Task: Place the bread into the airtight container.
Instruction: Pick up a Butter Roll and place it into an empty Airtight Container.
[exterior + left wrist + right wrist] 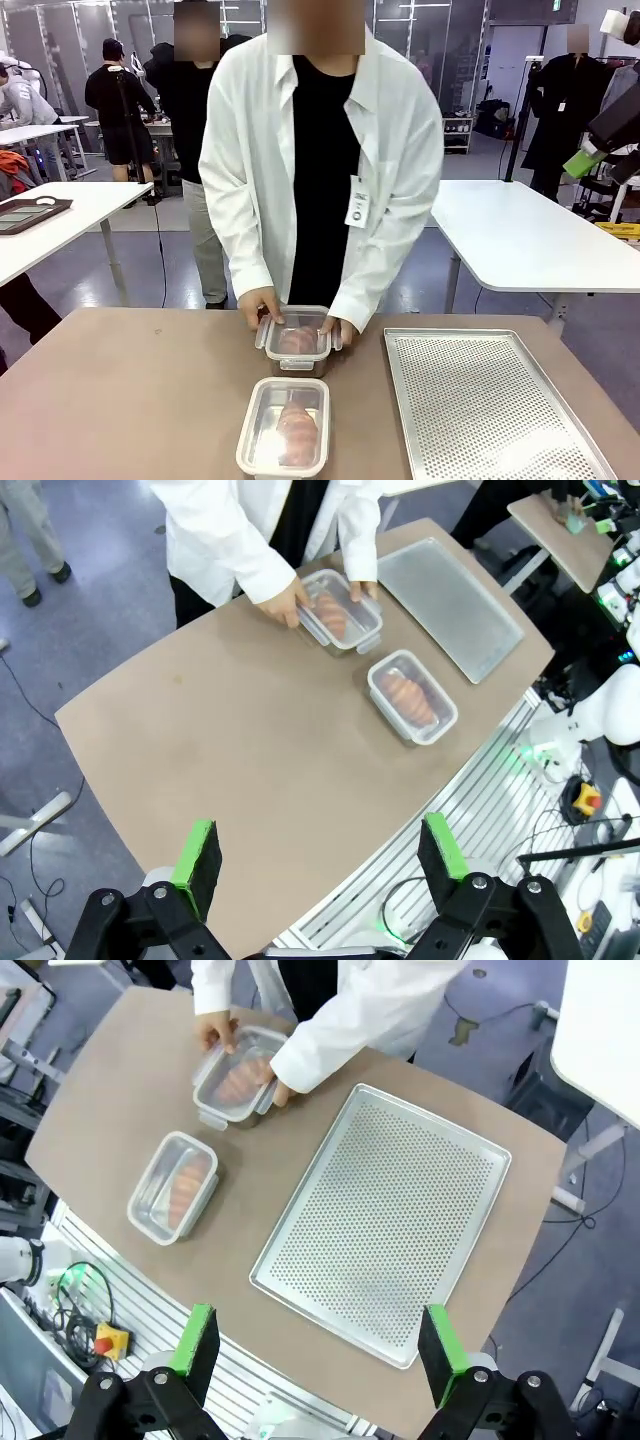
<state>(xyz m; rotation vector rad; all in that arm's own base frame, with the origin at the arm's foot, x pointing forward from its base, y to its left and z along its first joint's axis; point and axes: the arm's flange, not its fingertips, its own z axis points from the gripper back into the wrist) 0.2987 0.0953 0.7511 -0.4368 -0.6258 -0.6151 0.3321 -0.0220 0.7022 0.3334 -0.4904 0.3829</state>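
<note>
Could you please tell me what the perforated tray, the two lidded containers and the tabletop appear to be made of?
Perforated tray: looks like matte aluminium, silver-grey with a raised rim.
Near container and far container: probably clear plastic, since the bread shows through the lids.
Tabletop: smooth matte brown, likely laminate.

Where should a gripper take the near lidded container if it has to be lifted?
Grip the near container across its short width, on the two long side walls, coming straight down from above. It lies flat with its lid on, long axis running toward the person, free on both long sides; the perforated tray sits apart.
</note>
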